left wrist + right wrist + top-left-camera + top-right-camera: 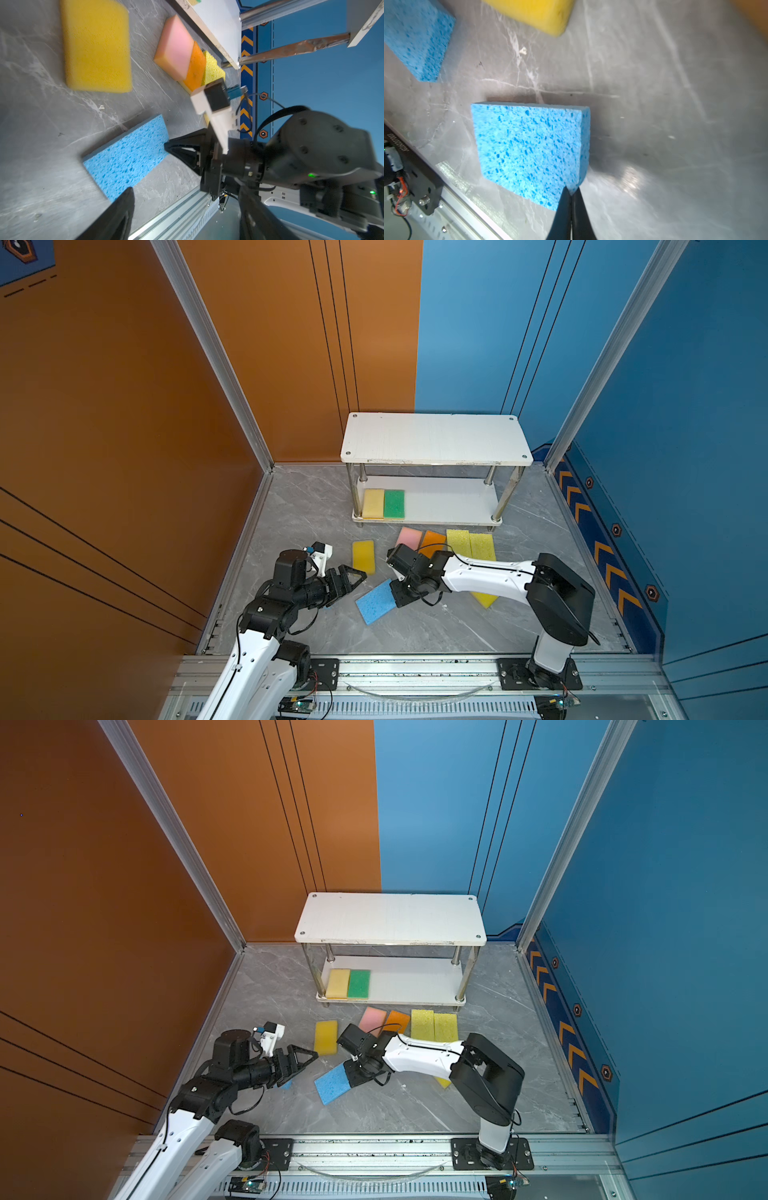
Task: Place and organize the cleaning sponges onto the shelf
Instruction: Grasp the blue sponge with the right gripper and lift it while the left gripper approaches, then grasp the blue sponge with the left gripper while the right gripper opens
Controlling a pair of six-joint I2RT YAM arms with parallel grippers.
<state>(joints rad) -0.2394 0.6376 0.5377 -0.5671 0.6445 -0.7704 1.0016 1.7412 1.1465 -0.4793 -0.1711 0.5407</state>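
Only yellow sponge (372,503) and green sponge (394,504) are shelved (lower board, 9 o'clock end of shelf (449,506)); blue sponge (529,149), at 6 o'clock from it, is pinched at a corner by closed right gripper (572,190); left gripper (351,583) is spread wide, empty; rest unplaced.

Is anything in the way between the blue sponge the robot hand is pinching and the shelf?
Yes. The pink foam sponge and orange foam sponge lie on the floor between the light blue porous sponge in the right hand and the white two-tier shelf. Lifted, it should probably clear them.
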